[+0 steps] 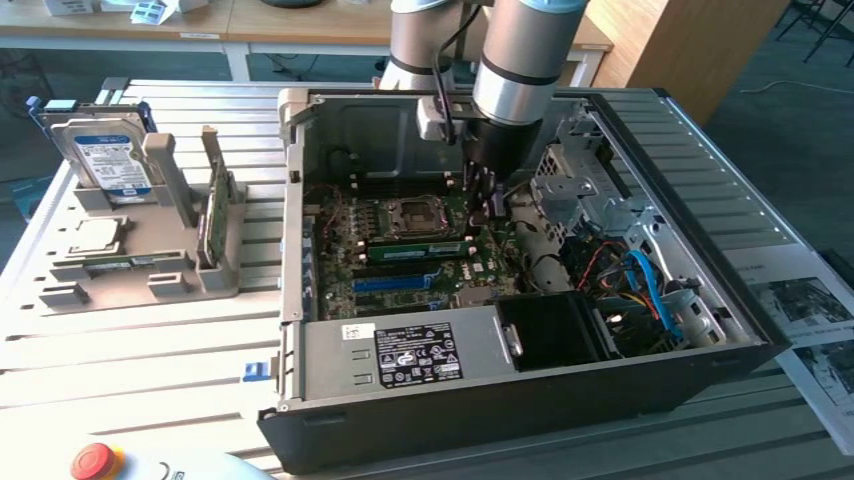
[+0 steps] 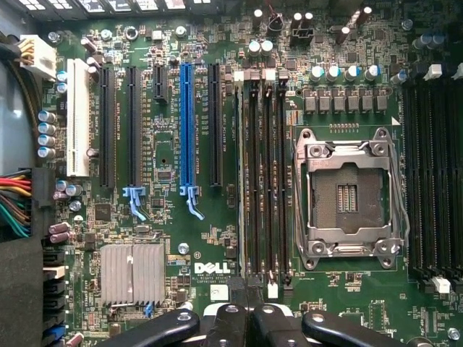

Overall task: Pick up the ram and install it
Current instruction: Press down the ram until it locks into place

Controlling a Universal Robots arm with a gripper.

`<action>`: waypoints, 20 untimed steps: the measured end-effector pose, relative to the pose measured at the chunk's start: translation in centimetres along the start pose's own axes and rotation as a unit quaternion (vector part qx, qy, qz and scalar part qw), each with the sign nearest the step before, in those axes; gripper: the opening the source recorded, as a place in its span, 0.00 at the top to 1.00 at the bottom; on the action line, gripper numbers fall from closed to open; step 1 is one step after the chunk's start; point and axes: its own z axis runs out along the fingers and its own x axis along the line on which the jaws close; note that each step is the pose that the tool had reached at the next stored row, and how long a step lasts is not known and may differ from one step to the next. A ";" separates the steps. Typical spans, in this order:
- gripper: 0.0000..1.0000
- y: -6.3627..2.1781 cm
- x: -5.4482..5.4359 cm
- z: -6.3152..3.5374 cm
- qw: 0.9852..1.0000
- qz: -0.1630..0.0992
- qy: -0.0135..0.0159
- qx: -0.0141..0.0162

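The ram (image 1: 414, 250) lies lengthwise in the memory slots just beside the CPU socket (image 1: 407, 215), on the side nearer the power supply (image 1: 400, 352). It looks already dropped into a slot rather than carried. In the wrist view I cannot tell which of the slots (image 2: 262, 181) holds it.

The claw (image 1: 487, 200) hangs inside the open computer case (image 1: 534, 400), right by the end of that slot bank. Its fingers (image 2: 235, 322) are pressed together with no gap, and nothing is visibly gripped between them. My guess is that closed fingers make a blunt tip for pressing the stick down, though contact with the ram is not clear.

The case lies on its side on the counter (image 1: 134, 350), so the motherboard (image 2: 181, 238) faces up and the arm can reach it from above.

Counted out:
- There are two green sticks, the ram in the case and a second one (image 1: 214, 215).
- The second stick stands on edge in the grey holder (image 1: 147, 280), on the exterior view's left, probably so that it can be taken from above.
- One hard drive (image 1: 107, 150) stands upright in the same holder.
- The bank next to the socket has four memory slots.
- One blue expansion slot (image 2: 187, 108) sits among the black ones.
- One red button (image 1: 96, 460) sits at the counter's near edge.
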 end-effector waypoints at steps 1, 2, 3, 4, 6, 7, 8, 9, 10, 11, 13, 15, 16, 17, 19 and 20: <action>0.90 0.00 0.0 0.00 1.000 0.000 0.000 0.000; 0.90 0.00 0.0 0.02 1.000 0.000 0.000 0.000; 0.90 0.00 0.0 0.05 1.000 0.000 0.000 0.000; 0.90 0.00 0.0 0.08 1.000 0.000 0.000 0.000; 0.90 -0.01 0.0 0.17 1.000 0.000 0.000 0.000; 0.90 -0.01 0.0 0.23 1.000 0.000 0.000 0.000; 0.90 -0.01 0.0 0.28 1.000 0.000 0.000 0.000; 0.90 -0.01 0.0 0.32 1.000 0.000 0.000 0.000; 0.90 -0.01 0.0 0.33 1.000 0.000 0.000 0.000; 0.90 -0.02 0.0 0.35 1.000 0.000 0.000 0.000; 0.90 0.01 0.0 0.34 1.000 0.000 0.000 0.000; 0.90 0.05 0.0 0.35 1.000 0.000 0.000 0.001; 0.90 0.05 -0.1 0.35 1.000 0.000 0.000 0.001; 0.90 0.06 -0.1 0.34 1.000 0.000 0.001 0.001; 0.90 0.06 -0.1 0.34 1.000 0.000 0.001 0.001; 0.90 0.06 -0.1 0.34 1.000 0.000 0.001 0.001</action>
